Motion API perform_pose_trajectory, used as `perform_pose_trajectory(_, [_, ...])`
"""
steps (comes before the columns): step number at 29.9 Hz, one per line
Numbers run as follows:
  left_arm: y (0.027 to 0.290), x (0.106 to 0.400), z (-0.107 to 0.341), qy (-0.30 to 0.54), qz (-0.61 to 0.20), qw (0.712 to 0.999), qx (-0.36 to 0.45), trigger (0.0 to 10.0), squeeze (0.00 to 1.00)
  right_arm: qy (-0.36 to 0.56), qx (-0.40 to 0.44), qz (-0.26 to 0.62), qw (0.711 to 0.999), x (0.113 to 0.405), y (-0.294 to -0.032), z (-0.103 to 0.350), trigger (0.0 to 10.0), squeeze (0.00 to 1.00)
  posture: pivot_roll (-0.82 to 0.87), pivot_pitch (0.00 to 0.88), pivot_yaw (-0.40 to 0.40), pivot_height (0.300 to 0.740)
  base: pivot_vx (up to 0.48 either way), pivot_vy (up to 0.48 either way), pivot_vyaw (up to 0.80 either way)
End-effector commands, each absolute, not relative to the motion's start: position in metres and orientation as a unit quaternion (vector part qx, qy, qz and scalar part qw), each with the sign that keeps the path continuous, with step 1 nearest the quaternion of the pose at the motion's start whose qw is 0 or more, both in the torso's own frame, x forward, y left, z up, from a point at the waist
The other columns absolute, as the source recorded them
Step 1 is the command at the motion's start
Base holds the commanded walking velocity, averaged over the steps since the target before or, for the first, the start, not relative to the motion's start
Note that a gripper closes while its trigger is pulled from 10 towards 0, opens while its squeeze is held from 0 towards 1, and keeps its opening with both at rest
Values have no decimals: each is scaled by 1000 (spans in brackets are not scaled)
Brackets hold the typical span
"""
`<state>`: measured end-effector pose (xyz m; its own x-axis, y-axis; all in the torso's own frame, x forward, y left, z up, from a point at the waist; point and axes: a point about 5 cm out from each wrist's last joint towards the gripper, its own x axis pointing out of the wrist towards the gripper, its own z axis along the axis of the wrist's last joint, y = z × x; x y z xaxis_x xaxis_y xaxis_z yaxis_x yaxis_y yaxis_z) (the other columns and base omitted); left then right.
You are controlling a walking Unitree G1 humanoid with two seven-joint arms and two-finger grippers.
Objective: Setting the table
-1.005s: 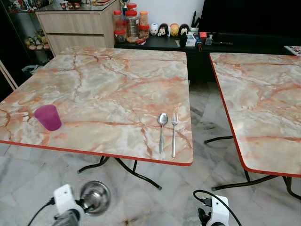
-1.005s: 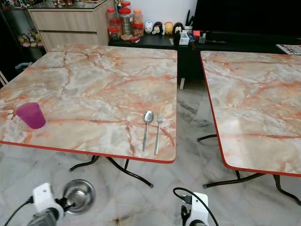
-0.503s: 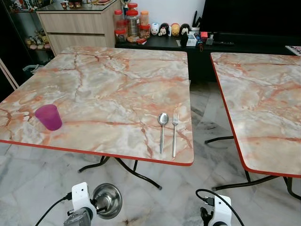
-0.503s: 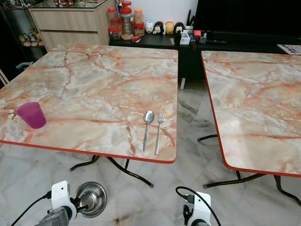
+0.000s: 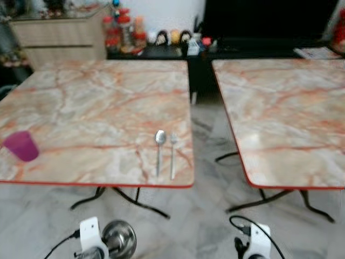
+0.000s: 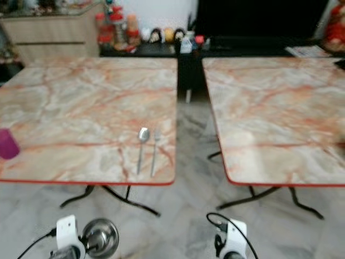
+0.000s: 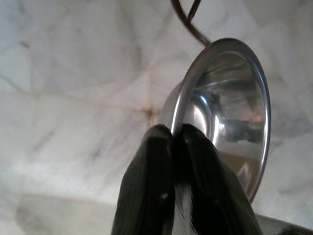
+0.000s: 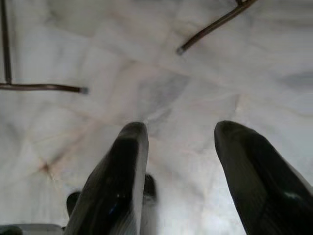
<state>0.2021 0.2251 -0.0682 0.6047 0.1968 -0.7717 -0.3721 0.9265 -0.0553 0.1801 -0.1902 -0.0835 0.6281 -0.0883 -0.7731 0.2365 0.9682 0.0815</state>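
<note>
- The spoon (image 5: 159, 149) and fork (image 5: 173, 154) lie side by side near the front right corner of the left table (image 5: 97, 102), their long axes running from the front edge toward the back, heads pointing away from the robot.
- The left claw (image 7: 177, 134) is closed on the rim of a shiny steel bowl (image 7: 230, 112), held low over the floor in front of the table; the bowl is tilted, its round hollow facing mostly up.
- The right claw (image 8: 178, 134) hangs over the pale marble floor (image 8: 161, 58), fingers spread apart and holding nothing.
- A purple cup (image 5: 21, 145) stands upright near the table's front left.
- Both head views are blurred; the jars and small figures on the dark cabinet behind are probably ornaments, hard to make out.
- The second table (image 5: 280, 113) is cut off at the right.
- Both tops are glossy orange-veined marble with red edging.
</note>
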Motion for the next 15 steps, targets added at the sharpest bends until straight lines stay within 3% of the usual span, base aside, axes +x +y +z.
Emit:
perform_pose_trajectory(1, [222,203,-69,414,159,890,-108,10000,0,423,83,-93,898,180,-193,-83,10000,0,3,0,-12,725,0,-379,0])
perform_pose_trajectory(15, [219,205,-68,415,160,889,-109,10000,0,421,87,-98,898,180,-194,-83,10000,0,-9,0,-13,725,0,-376,0])
